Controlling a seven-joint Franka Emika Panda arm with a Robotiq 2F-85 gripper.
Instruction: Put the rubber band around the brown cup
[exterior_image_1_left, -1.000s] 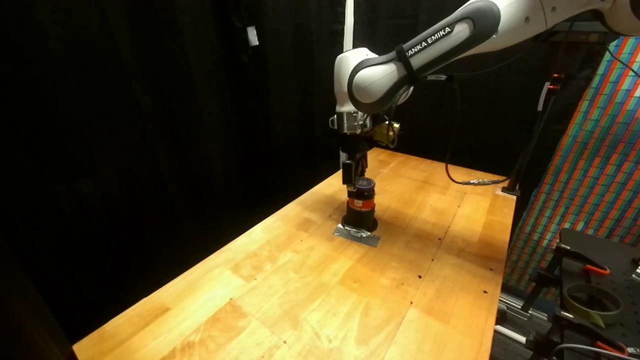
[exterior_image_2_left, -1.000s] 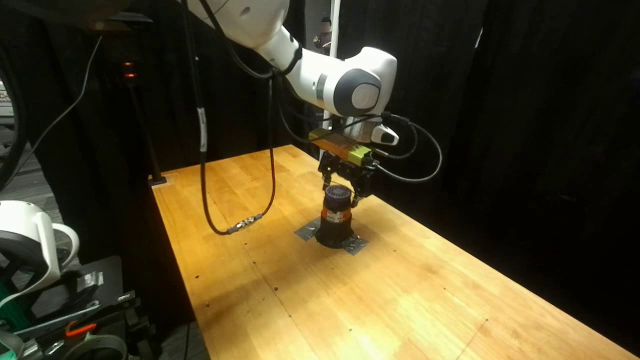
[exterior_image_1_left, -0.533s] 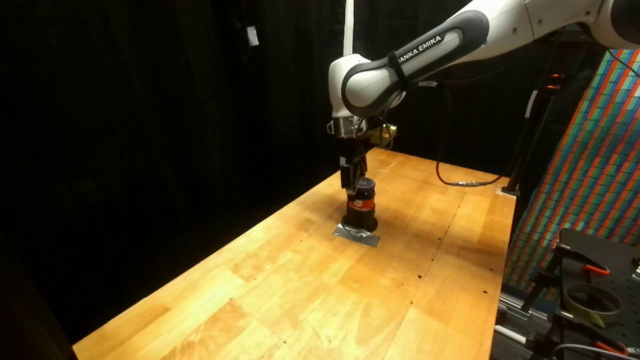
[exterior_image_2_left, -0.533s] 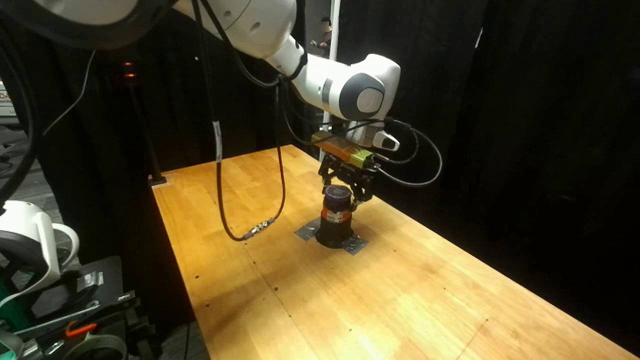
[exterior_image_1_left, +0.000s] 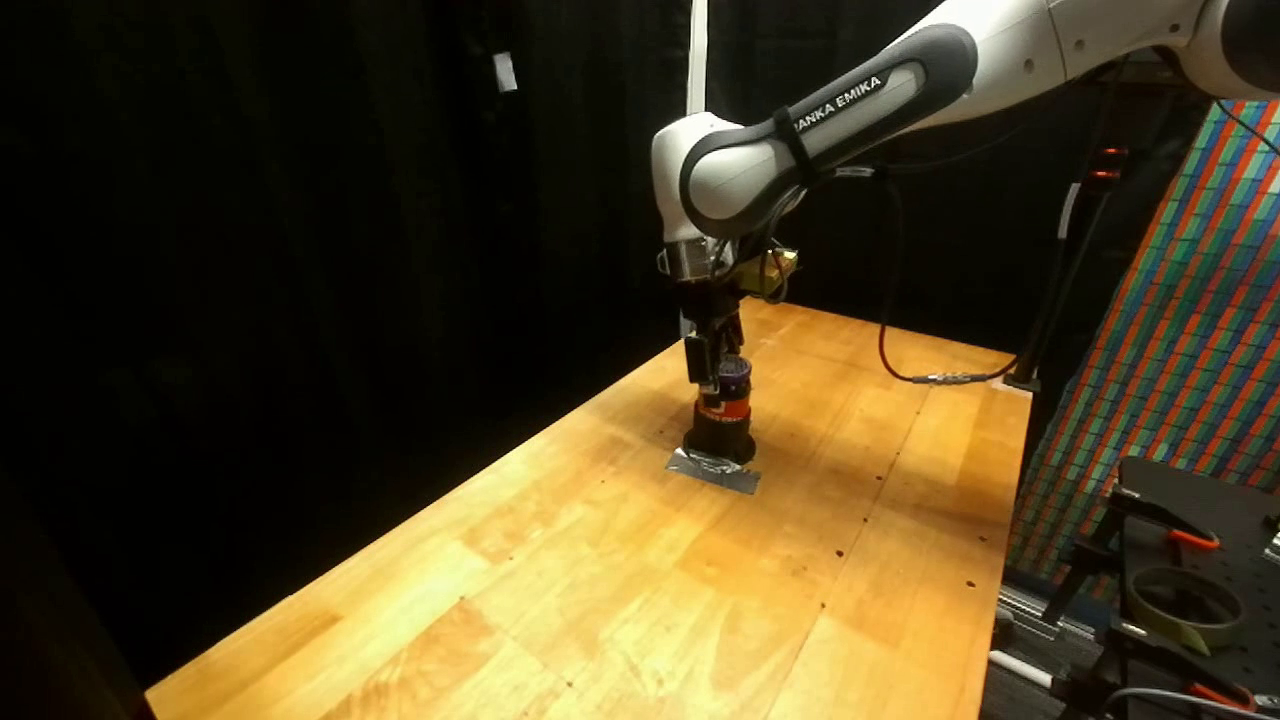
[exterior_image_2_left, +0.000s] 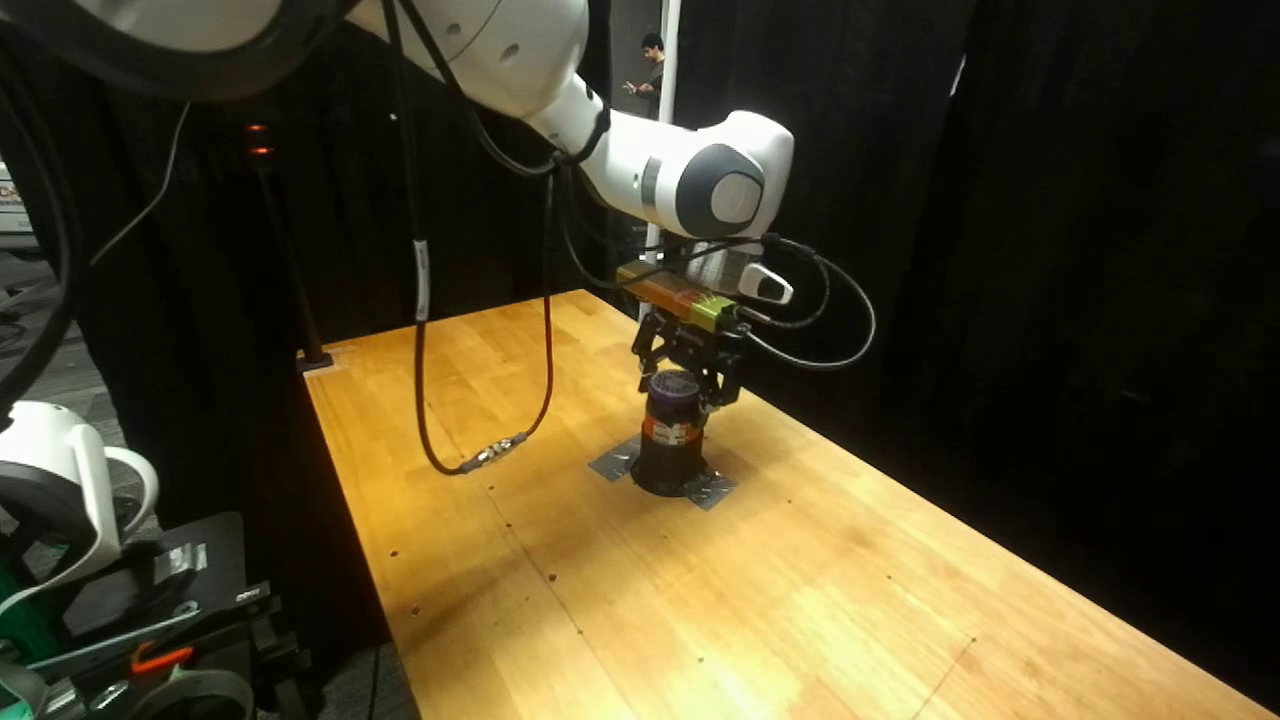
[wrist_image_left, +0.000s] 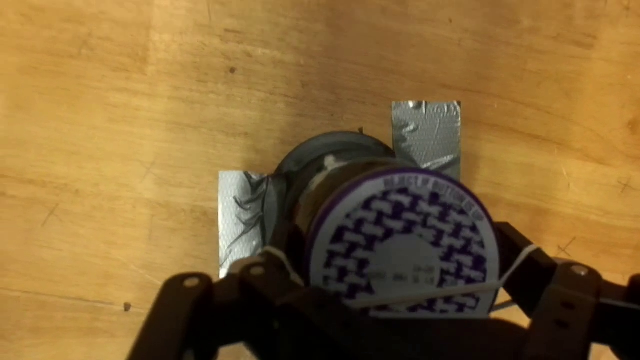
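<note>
The brown cup (exterior_image_1_left: 728, 411) stands upright on the table, with a dark base, a red-orange label and a purple-rimmed, white-patterned lid. It also shows in an exterior view (exterior_image_2_left: 672, 432) and in the wrist view (wrist_image_left: 405, 250). My gripper (exterior_image_2_left: 677, 396) points down over it. In the wrist view, the spread fingers (wrist_image_left: 406, 257) stand on either side of the lid; whether they touch it I cannot tell. A pale rubber band (wrist_image_left: 437, 293) is looped over both fingers. One strand runs stretched across the lid. The far strand and the fingertips are partly hidden.
Silver tape (wrist_image_left: 433, 131) holds the cup's wide base to the wooden table (exterior_image_1_left: 600, 590). A cable (exterior_image_2_left: 420, 380) hangs from the arm beside the cup. A dark side cart (exterior_image_1_left: 1190, 500) with clamps and a tape roll stands past the table's edge.
My arm has come down a little over the second. The fingers now sit slightly lower beside the cup's upper part. The hanging cable has swung. The cup has not moved.
</note>
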